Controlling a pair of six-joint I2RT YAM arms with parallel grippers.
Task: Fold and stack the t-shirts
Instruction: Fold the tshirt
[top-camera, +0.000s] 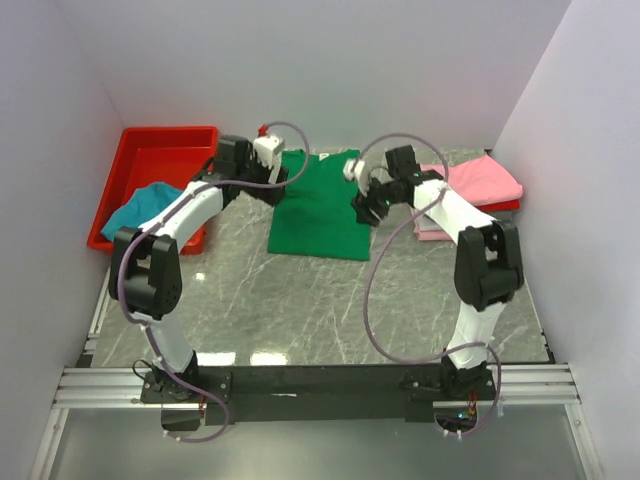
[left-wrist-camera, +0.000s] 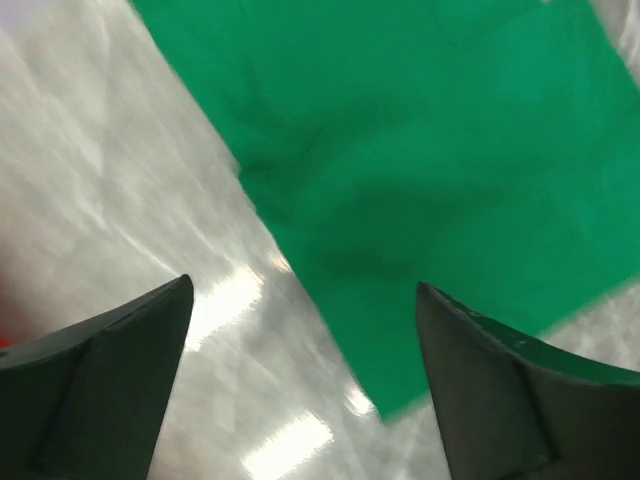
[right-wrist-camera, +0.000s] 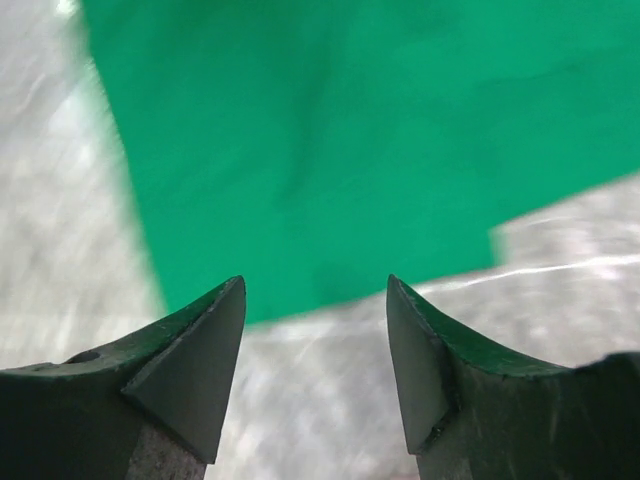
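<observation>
Top external view: green t-shirt (top-camera: 320, 205) lies flat on the tabletop (top-camera: 300, 300), between both arms. Left hand (left-wrist-camera: 300, 330) gapes wide and right hand (right-wrist-camera: 315, 300) stands parted, both holding nothing. The cloth looks soft, light and floppy, so I'd pinch a hem corner.

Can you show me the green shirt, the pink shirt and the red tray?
green shirt (top-camera: 320, 215): top view, its middle.
pink shirt (top-camera: 482, 180): top view, its upper face.
red tray (top-camera: 165, 165): top view, bare floor.

place: robot lab cell | cues: white enclosure walls (top-camera: 300, 60), aluminium rail (top-camera: 100, 388), marbled table (top-camera: 300, 300)
</observation>
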